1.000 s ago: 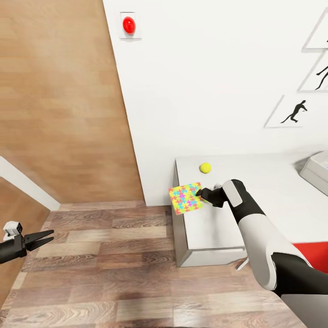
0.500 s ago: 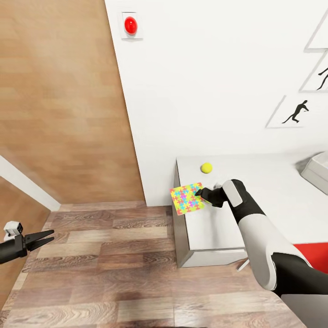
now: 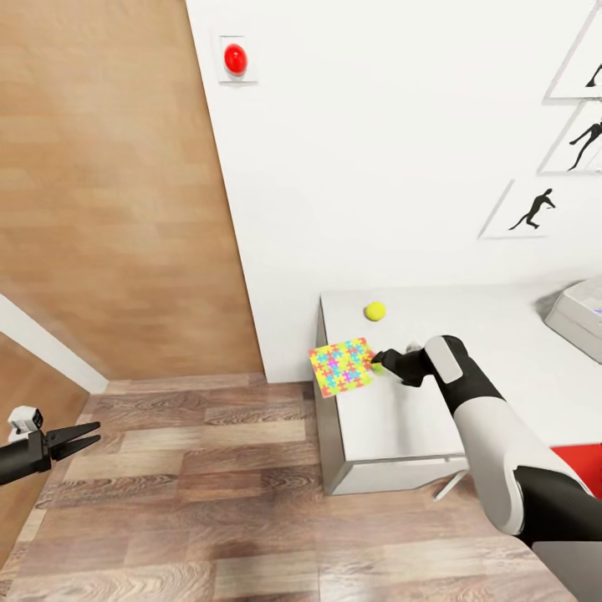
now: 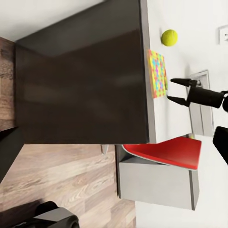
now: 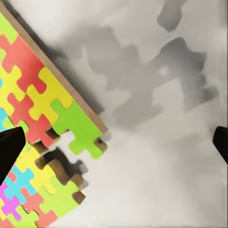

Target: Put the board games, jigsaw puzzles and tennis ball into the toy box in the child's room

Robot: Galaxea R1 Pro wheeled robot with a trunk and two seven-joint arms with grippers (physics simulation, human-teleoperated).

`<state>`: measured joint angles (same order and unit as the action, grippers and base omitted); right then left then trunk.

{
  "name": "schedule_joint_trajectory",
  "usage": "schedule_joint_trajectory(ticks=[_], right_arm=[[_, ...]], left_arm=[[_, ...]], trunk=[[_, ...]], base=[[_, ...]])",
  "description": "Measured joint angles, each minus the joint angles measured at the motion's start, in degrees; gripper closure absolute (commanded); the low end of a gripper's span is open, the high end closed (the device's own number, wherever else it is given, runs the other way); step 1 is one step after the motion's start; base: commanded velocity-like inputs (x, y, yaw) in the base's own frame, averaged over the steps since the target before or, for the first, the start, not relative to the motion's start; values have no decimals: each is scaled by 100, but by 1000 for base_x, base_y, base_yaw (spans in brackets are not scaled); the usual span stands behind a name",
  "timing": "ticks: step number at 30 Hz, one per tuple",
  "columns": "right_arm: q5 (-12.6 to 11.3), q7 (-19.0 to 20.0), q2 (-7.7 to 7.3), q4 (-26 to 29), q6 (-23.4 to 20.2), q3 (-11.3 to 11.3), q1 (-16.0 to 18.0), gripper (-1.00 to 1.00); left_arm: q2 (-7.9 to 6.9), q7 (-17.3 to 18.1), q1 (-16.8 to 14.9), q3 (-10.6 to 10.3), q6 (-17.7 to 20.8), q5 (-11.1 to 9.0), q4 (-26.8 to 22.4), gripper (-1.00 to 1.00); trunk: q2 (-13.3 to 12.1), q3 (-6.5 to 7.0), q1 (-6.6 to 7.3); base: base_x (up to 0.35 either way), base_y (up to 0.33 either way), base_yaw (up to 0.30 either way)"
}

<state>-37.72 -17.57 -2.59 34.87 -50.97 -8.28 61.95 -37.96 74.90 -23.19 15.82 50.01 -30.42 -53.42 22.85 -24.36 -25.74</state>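
step: reaching for jigsaw puzzle [image 3: 340,367] overhanging the desk [image 3: 502,334] front-left corner | right gripper [image 3: 383,361] fingers apart just beside it, nothing held | left gripper [image 3: 84,435] apart, idle | next: straddle puzzle edge, close, carry to toy box [image 3: 577,318]

1. You have one thin flat square jigsaw puzzle [image 3: 341,367] of interlocking yellow, green, pink and blue pieces lying at the light grey worktop [image 3: 468,351] near its left edge.
2. The small yellow-green tennis ball [image 3: 374,311] rests behind it, apart.
3. Your shallow light-grey toy box [image 3: 577,313] sits at the far right.
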Motion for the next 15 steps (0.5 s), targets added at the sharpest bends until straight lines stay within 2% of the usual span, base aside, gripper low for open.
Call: schedule_joint_trajectory(ticks=[8,9,15], right_arm=[[58,11,-39,-78,-38,-24,-49,-100],[164,1,-53,-48,-80,-23,-59,-100],[73,45,-229,847,-400,-79,-370,-100]], left_arm=[[1,0,1,0,-5,1,0,-100],[1,-1,1,1,-6,0,-1,-100],[1,-1,1,1,-6,1,-2,-100]], trunk=[[-1,73,-1],[-3,81,-1],[-2,135,-1]], base=[[0,0,-77],[0,0,-78],[0,0,-78]])
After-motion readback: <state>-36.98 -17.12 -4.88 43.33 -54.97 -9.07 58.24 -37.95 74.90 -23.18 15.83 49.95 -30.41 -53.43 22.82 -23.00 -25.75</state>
